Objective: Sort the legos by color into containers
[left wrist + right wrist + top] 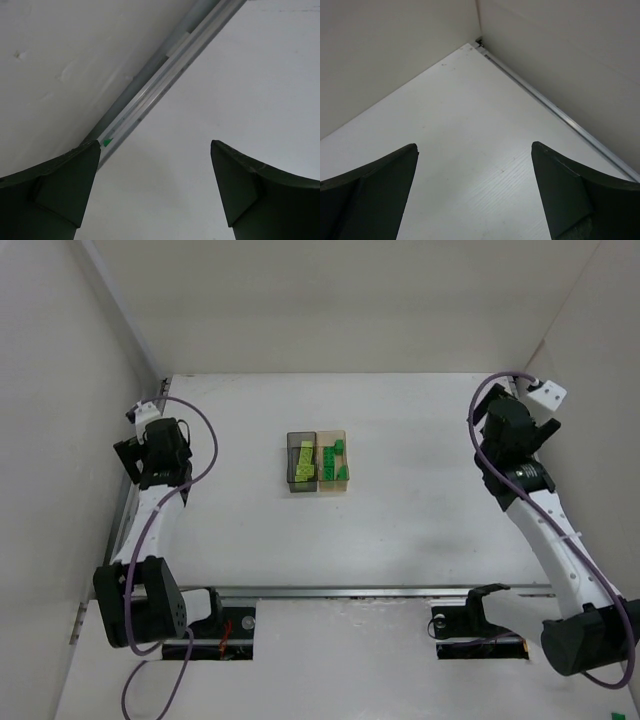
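Reading the top view as a completed sort, or very nearly. Near the middle of the table, the smoky grey container and the amber container side by side, long walls touching. In the grey one, only pale yellow-green legos; in the amber one, only dark green legos, as far as visible at this size. No mixed colours spotted in either, no brick spotted loose on the bare surface, though easy to miss from this height. Exact count per container not readable.

Left gripper out by the left wall, well apart from both containers: fingers spread wide, nothing between them, only table and a metal rail beyond. On that rail a green fleck, too small to name. Right gripper facing the far right corner, likewise spread wide and empty, equally far from the containers.

Left to do, by this judgement: little or nothing, beyond checking that fleck and confirming no stray brick anywhere.
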Available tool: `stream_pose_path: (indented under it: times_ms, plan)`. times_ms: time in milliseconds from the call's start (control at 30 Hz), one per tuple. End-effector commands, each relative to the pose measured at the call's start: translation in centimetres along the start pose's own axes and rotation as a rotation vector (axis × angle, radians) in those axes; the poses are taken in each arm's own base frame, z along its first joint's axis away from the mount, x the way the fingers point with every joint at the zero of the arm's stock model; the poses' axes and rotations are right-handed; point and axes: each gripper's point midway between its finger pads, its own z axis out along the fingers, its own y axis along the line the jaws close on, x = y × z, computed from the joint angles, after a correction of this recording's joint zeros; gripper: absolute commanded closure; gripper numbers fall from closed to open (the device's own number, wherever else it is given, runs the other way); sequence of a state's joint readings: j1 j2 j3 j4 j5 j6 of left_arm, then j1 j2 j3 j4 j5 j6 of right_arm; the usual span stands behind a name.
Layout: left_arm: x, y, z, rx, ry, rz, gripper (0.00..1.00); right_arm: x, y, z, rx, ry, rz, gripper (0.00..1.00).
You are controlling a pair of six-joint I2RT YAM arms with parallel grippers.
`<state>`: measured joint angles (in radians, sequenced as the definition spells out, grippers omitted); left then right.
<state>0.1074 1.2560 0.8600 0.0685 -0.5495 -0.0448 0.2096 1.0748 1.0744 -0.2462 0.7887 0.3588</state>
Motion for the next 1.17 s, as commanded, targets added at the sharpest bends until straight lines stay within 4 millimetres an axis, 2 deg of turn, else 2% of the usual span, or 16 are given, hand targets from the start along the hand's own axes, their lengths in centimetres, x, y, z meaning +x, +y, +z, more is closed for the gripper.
stream_pose_path:
  times_ms: [0,67,133,300,367,600,767,1000,1100,1133]
  plan:
    - [0.0,1.5,-0.9,-0.012,-0.004,-0.102,0.10,-0.5,-1.5,0.7,0.118,-0.059,-0.038,0.00]
    - [0.1,1.3,-1.2,0.007,0.004,-0.098,0.08,-0.5,-0.7,1.1,0.098,-0.049,-0.041,0.00]
    - [-0.1,1.2,-1.4,0.018,-0.002,-0.103,0.06,0.7,-0.1,1.7,0.101,0.005,-0.062,0.00]
    - [0.0,1.3,-1.5,0.019,-0.004,-0.104,0.05,0.8,1.1,2.2,0.122,0.073,-0.036,0.00]
    - [0.0,1.3,-1.5,0.019,-0.003,-0.104,0.05,1.8,0.9,2.3,0.139,0.106,-0.055,0.00]
    - [0.3,0.6,-1.7,0.069,0.003,-0.093,0.01,2.1,1.0,2.2,0.122,0.116,-0.044,0.00]
    - [1.2,0.3,-1.7,0.086,0.022,-0.084,0.01,1.2,1.1,1.5,0.088,0.090,0.000,0.00]
    - [2.1,0.2,-1.8,0.096,0.033,-0.088,0.01,0.8,1.0,1.6,0.096,0.071,0.013,0.00]
    - [1.8,0.0,-2.0,0.107,0.027,-0.092,0.01,0.9,0.8,1.7,0.114,0.060,0.038,0.00]
    - [2.4,-0.1,-1.9,0.115,0.037,-0.087,0.01,0.8,0.6,1.8,0.125,0.054,0.037,0.00]
